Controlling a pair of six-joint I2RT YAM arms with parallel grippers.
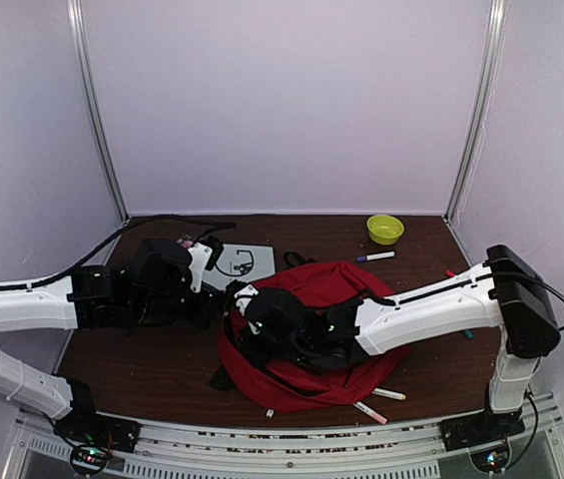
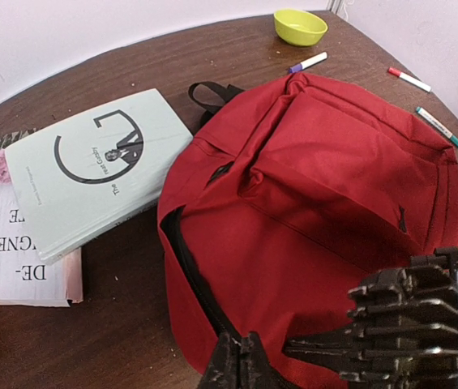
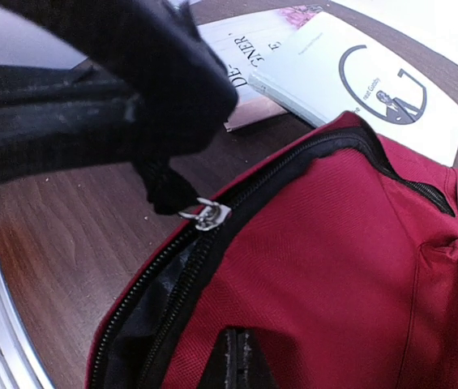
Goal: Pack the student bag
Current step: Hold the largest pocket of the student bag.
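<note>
The left hand, closed on the zipper pull, may slip off if the right hand, pinched shut on the student bag at bottom centre, loosens.

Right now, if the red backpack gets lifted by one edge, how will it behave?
The red backpack lies flat and creased, so it likely sags limply. Its part-open zipper suggests the mouth may gape. Looks empty, probably light.
</note>
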